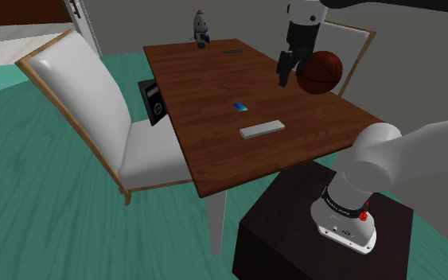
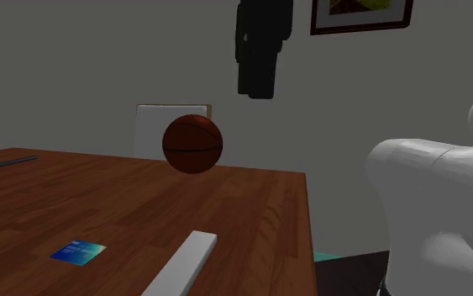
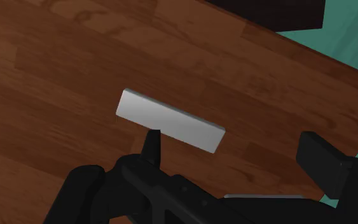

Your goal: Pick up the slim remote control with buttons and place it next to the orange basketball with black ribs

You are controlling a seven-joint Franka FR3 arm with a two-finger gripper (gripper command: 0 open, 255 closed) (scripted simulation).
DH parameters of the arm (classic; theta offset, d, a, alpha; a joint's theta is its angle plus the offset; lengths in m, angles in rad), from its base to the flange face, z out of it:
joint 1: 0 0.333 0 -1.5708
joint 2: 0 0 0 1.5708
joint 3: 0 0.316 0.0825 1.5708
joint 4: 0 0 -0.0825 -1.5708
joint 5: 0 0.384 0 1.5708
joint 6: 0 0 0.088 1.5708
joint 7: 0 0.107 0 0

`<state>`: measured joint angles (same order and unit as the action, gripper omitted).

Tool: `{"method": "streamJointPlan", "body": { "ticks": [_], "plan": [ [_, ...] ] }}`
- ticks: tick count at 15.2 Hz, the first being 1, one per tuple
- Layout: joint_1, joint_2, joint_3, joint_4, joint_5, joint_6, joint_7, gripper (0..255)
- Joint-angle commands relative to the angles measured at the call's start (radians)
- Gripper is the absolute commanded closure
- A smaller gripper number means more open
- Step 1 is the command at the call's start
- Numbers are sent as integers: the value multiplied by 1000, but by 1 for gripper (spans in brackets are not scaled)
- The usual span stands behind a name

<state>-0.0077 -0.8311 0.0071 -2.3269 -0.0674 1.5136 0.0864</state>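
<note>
Grey slab remote (image 1: 262, 129) lies flat on the wooden desk (image 1: 198, 135), well apart from the basketball (image 1: 320, 71). Empty jaws stand wide, raised near that basketball. Recommend descending squarely over the remote, straddling its narrow width before closing

Remote (image 1: 262, 129) is drawn as a plain grey slab, no buttons visible, laid flat on the wooden table (image 1: 206, 87). Basketball (image 1: 325, 73), dark orange with black ribs, is seated well apart, near the table's far edge.
</note>
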Motion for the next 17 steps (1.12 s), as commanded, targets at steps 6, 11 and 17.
{"method": "streamJointPlan", "body": {
  "ticks": [6, 11, 17],
  "plan": [
    [54, 6, -111, -144, -67, 158, -244, 0],
    [104, 66, -229, -246, -135, 330, -486, 0],
    [173, 217, -378, -309, -197, 553, -778, 0]
  ]
}}
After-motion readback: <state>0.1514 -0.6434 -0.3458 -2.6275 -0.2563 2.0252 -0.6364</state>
